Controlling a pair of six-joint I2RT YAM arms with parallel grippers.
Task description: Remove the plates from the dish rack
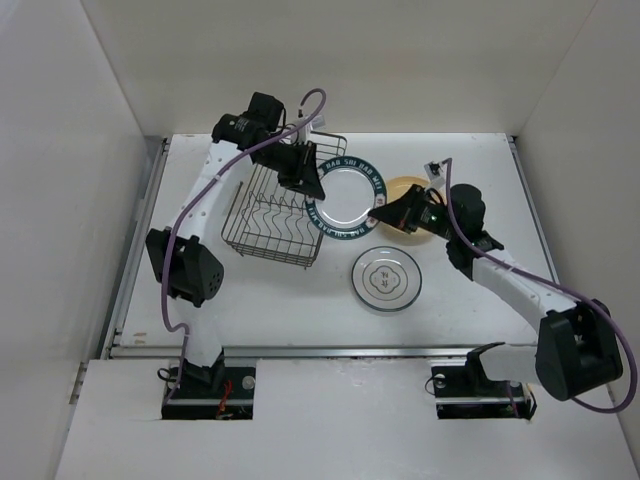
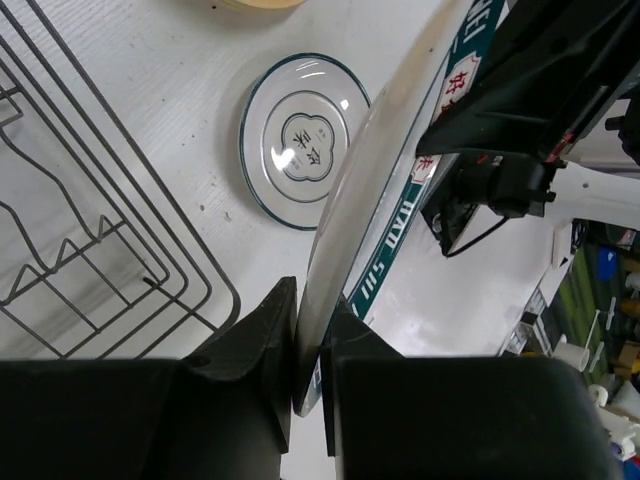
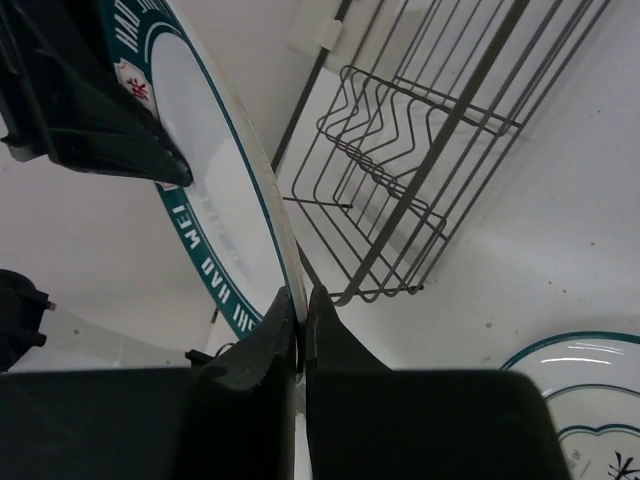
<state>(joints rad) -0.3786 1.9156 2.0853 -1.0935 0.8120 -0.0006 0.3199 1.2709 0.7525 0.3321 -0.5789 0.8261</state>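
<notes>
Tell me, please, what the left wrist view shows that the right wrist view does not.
Left wrist only: a sliver of the tan plate at the top edge. Right wrist only: a white piece at a corner of the dish rack. Both: the lettered plate pinched in both arms' jaws, the rack, and the small patterned plate lying flat.

**Background stuff only**

White table (image 1: 480, 160), boxed in by plain white walls (image 1: 300, 60) on three sides. A grey metal rail (image 1: 140, 230) runs down its left edge. There's some blurry colourful clutter (image 2: 612, 300) past the table edge in the left wrist view, can't make it out.
</notes>
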